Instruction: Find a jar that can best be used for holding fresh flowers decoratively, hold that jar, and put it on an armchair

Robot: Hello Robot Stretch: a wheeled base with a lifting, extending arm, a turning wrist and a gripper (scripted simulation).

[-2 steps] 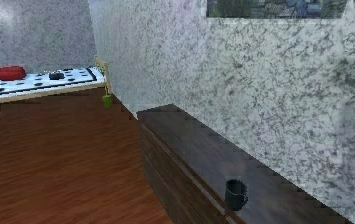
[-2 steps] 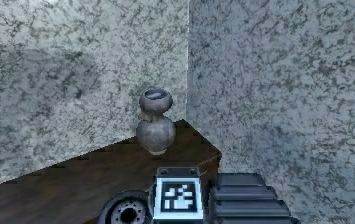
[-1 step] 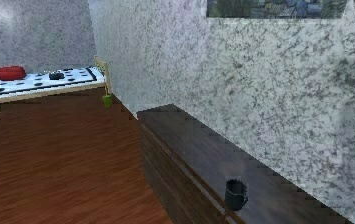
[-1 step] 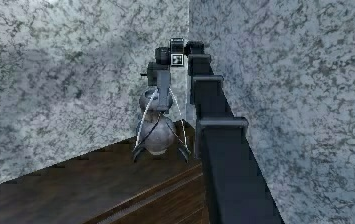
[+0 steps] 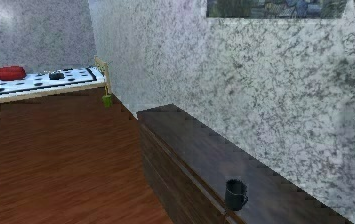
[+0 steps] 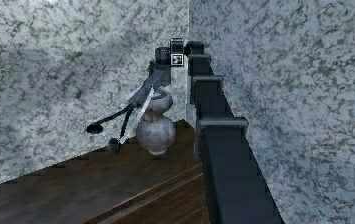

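A pale grey, gourd-shaped jar (image 6: 156, 127) stands on the dark wooden dresser top (image 6: 75, 185) in the arm side view, close to the speckled wall corner. The dark arm bar (image 6: 220, 140) rises along the right of the jar. The gripper (image 6: 105, 138) reaches down to the left, its thin fingers (image 6: 97, 128) ending just left of the jar's lower bulb. The jar stands on the surface right at the gripper, so I cannot tell whether it holds anything.
In the forward view the long dark dresser (image 5: 205, 150) runs along the right wall with a small dark cup (image 5: 235, 193) near its front. A bed (image 5: 45, 82) with a red pillow (image 5: 10, 73) stands at the far left. Wooden floor (image 5: 65, 160) lies between.
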